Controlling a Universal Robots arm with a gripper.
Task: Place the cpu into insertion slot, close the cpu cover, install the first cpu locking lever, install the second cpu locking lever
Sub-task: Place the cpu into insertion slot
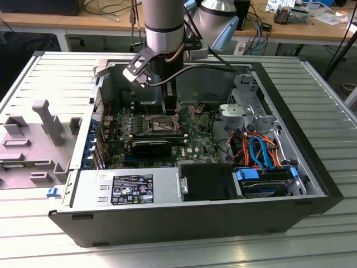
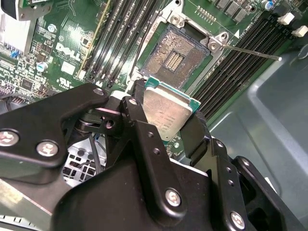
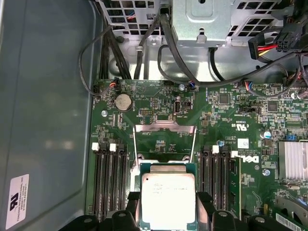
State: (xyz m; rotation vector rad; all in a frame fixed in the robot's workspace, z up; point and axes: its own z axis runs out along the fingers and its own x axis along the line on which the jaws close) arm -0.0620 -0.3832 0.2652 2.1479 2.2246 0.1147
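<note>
The gripper [image 2: 164, 126] is clamped about half open on the cpu [image 2: 166, 108], one black finger [image 2: 137, 113] on each of two opposite edges, silver top facing up in both wrist views. The chip hangs clear of the green board [image 3: 216, 125], close to the insertion slot [image 2: 175, 60] but not seated in it. In the second wrist view the slot lies bare, its dark centre and field of tiny contacts open to the camera. The cpu cover [image 3: 165, 127] is swung up and open, and through its large square cut-out in the first wrist view the board shows. A thin metal lever [image 2: 250, 52] juts out free from one corner of the slot, crossing over the long black memory slots [image 2: 120, 38] that flank the socket on both sides. Pulling back to the exterior view, the arm [image 1: 164, 22] reaches down into an open computer case [image 1: 279, 218] lying on its side on a ribbed metal table [image 1: 334, 111]. The power supply box [image 1: 128, 190] sits along the near edge of the case. Orange and blue cables [image 1: 259, 148] are bundled toward the exterior view's right.
</note>
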